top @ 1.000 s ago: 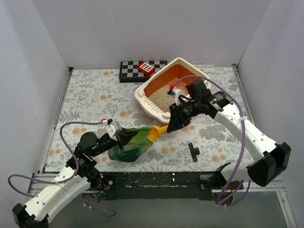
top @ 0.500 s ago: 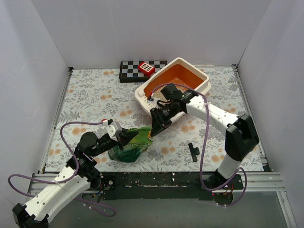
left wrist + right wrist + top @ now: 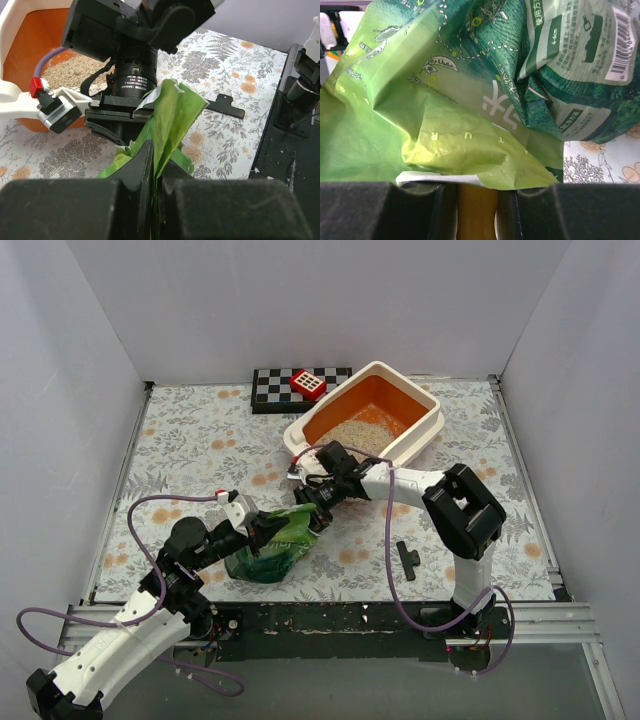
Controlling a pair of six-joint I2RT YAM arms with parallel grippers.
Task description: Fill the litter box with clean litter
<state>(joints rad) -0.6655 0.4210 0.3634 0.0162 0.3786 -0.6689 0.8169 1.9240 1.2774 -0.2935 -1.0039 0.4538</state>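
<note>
Litter box (image 3: pixel 372 392), the biggest thing on your floral bench (image 3: pixel 200 440), lies angled in the upper middle of the top view. Its near corner points toward the lower left, likely to make each carry from the bag short. Only a patch of its floor carries clean litter (image 3: pixel 362 432), and the orange walls are bare all round. I judge you are partway through, with more loads needed.

Next in size, the green bag (image 3: pixel 275 545) slumps on the bench at lower centre-left, apart from the box. Your left claw (image 3: pixel 255 532) is pressed together on a fold at the bag's lip. In the left wrist view, the fingers at the bottom of the frame pinch that glossy sheet upright. I take this as propping the mouth open and stopping the bag from sliding.

Your right claw (image 3: pixel 312 502) reaches from the box side down to the bag mouth. In the right wrist view, at bottom centre, it grips the orange-yellow handle of the scoop (image 3: pixel 476 215). The scoop's bowl is hidden under crumpled green film, so you cannot tell whether it is loaded.

Smaller things lie out of the way. The checkerboard (image 3: pixel 275 387), with a red block (image 3: pixel 308 384) on it, is at upper centre, and a black clip (image 3: pixel 407 559) is at lower right.
</note>
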